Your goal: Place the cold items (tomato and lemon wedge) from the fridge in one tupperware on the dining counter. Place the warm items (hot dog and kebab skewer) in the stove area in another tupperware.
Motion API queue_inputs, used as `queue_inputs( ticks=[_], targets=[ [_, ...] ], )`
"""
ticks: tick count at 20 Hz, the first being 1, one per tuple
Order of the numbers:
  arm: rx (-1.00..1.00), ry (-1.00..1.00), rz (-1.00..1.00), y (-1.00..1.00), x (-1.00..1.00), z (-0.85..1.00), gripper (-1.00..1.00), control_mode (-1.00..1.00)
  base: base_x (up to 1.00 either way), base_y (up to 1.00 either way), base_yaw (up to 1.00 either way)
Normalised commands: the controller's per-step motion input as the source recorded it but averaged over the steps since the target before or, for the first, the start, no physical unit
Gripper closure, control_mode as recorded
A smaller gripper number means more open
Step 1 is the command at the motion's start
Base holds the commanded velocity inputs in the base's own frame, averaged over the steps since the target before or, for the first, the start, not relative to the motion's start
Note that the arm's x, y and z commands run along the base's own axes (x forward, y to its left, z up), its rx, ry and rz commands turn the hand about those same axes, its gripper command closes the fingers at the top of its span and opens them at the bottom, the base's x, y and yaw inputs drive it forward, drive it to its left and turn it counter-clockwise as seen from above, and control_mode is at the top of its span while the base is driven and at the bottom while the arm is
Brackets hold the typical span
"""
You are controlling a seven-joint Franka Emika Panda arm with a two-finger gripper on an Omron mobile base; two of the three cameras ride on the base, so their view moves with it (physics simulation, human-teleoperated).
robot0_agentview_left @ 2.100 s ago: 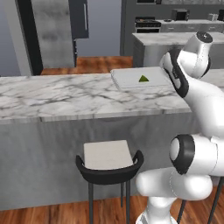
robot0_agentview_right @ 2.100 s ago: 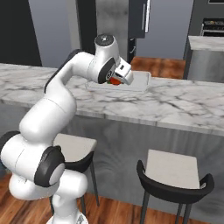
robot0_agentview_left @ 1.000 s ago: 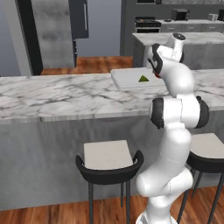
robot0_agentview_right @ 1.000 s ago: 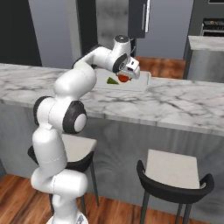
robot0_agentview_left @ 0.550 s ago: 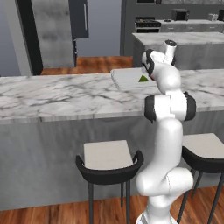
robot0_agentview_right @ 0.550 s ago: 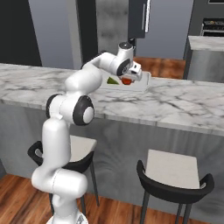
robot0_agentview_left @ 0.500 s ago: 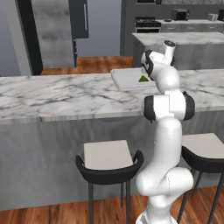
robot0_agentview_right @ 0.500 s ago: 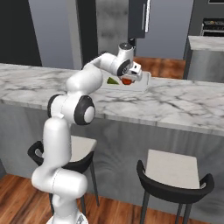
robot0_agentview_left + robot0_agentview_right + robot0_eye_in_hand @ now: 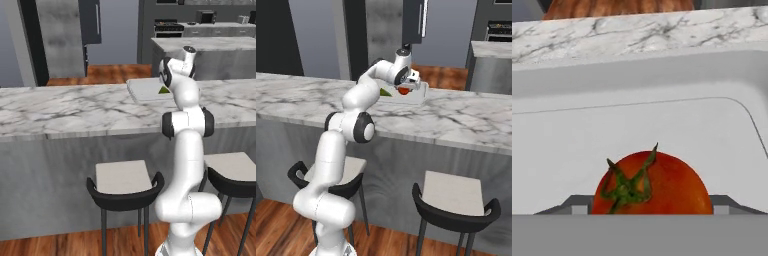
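Note:
My gripper point(image 9: 406, 88) hangs just above the pale tupperware point(image 9: 420, 96) on the dining counter point(image 9: 466, 117), shut on the red tomato point(image 9: 404, 90). The hand view looks down on the tomato point(image 9: 649, 182) with its green stem, a grey fingertip point(image 9: 577, 206) on each side, over the tupperware's bare floor point(image 9: 637, 125). The green-yellow lemon wedge point(image 9: 163, 90) lies in the same tupperware point(image 9: 142, 90), left of the tomato in the right base view. The arm reaches out over the dining counter point(image 9: 65, 107).
Two black-framed stools point(image 9: 122, 180) point(image 9: 230, 167) stand in front of the counter's near side. Behind the counter are wood floor, a dark fridge point(image 9: 415, 20), a second marble-topped block point(image 9: 210, 45) and a black range point(image 9: 167, 27).
The arm has stretched further over the counter and carried the tomato above the tupperware, sinking slightly. The jaws kept the same grip.

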Motion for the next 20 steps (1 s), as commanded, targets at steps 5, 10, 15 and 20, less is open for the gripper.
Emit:
queue_inputs(
  ticks=[5,10,15,20],
  targets=[
    [-0.08,-0.37,-0.06,0.02,-0.34,-0.35,-1.00,-1.00,0.00,0.00,0.00],
    [-0.13,-0.65,-0.18,0.16,-0.73,-0.85,-1.00,-1.00,0.00,0.00,0.00],
    [-0.04,-0.74,-0.11,0.10,-0.80,-0.30,-1.00,-1.00,0.00,0.00,0.00],
    [0.04,-0.78,0.00,0.00,-0.98,0.54,-1.00,-1.00,0.00,0.00,0.00]
  ],
)
